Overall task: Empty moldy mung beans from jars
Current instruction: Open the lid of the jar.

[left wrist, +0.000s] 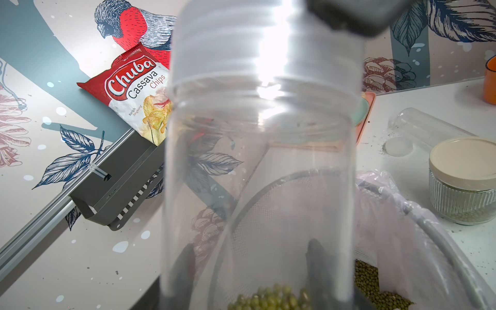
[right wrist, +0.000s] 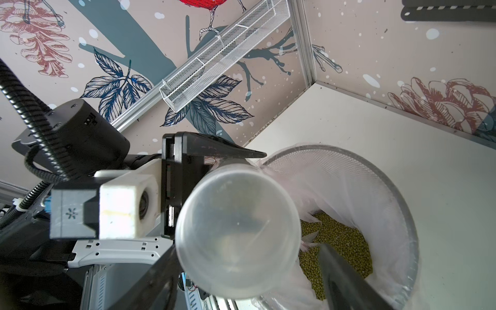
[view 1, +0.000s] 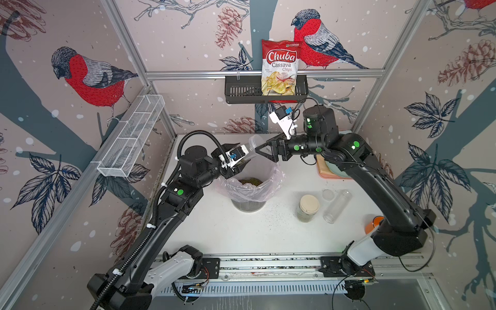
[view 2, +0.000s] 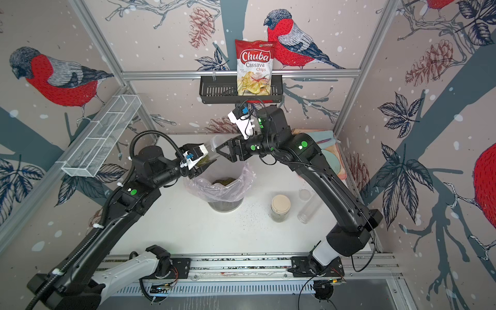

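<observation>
Table (view 1: 241, 233), bin (view 1: 248, 207), lidded jar (view 1: 308, 208), tube (view 1: 336, 205), maybe tray (view 1: 324, 171)

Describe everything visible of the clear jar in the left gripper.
The clear jar is a see-through plastic cylinder with a ribbed, threaded far end, seemingly capped. It is tilted, that end higher, over the pink-lined bin. A few mung beans sit at its lower end, where the left gripper clamps it. The right gripper brackets the raised end.

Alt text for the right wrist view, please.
A clear cylindrical plastic jar, gripped by the left gripper, points end-on at the camera above the rim of a round mesh bin with a pink liner holding olive-green mung beans.
</observation>
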### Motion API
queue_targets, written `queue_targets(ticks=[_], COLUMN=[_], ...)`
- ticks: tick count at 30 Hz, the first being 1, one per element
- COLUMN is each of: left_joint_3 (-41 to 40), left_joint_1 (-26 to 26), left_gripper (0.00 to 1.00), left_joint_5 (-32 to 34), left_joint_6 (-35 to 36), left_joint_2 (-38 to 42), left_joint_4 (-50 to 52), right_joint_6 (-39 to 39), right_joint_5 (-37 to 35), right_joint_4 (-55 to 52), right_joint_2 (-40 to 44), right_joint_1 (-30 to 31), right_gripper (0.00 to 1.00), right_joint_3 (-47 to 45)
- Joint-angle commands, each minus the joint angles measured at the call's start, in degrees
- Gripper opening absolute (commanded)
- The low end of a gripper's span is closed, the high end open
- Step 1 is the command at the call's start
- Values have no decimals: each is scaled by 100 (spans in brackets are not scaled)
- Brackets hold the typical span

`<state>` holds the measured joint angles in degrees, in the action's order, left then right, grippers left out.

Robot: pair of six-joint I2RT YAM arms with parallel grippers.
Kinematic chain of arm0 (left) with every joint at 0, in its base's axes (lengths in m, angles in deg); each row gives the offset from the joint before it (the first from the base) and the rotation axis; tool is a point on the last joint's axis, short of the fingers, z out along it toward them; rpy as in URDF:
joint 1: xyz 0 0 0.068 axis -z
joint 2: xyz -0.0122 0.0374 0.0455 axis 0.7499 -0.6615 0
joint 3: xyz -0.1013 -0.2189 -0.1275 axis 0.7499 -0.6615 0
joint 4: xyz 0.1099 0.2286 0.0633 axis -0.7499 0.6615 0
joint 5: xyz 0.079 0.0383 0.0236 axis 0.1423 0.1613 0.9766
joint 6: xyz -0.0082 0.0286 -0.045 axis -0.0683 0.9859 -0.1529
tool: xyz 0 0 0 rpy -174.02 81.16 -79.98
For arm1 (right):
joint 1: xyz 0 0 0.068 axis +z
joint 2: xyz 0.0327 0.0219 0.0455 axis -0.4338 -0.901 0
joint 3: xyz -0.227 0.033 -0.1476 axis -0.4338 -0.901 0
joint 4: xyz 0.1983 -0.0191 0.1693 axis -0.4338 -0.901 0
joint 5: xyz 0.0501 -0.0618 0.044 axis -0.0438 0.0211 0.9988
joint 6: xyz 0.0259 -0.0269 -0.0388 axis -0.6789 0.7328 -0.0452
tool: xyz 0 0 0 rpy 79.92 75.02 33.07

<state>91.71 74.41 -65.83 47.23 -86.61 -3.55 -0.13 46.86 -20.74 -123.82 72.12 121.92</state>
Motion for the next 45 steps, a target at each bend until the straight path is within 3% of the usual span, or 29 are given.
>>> queue_targets(ticks=[1, 21, 34, 45], left_joint_3=[9, -7, -24, -51], left_joint_1=[0, 2, 2, 2], left_gripper=[2, 2, 2, 2], left_joint_5=[-93, -100, -117, -119], left_joint_6=[-14, -14, -23, -23], left_joint_2=[-1, 8, 36, 43], left_joint_4=[-252, -257, -272, -288], right_joint_6=[-51, 37, 48, 59], right_joint_5=[-16, -424, -300, -183], right_joint_4=[54, -311, -247, -200], right_joint_2=[-21, -334, -413, -420], right_joint_1=[51, 151, 166, 166], right_gripper=[81, 85, 84, 71], right_joint_3=[171, 704, 656, 608])
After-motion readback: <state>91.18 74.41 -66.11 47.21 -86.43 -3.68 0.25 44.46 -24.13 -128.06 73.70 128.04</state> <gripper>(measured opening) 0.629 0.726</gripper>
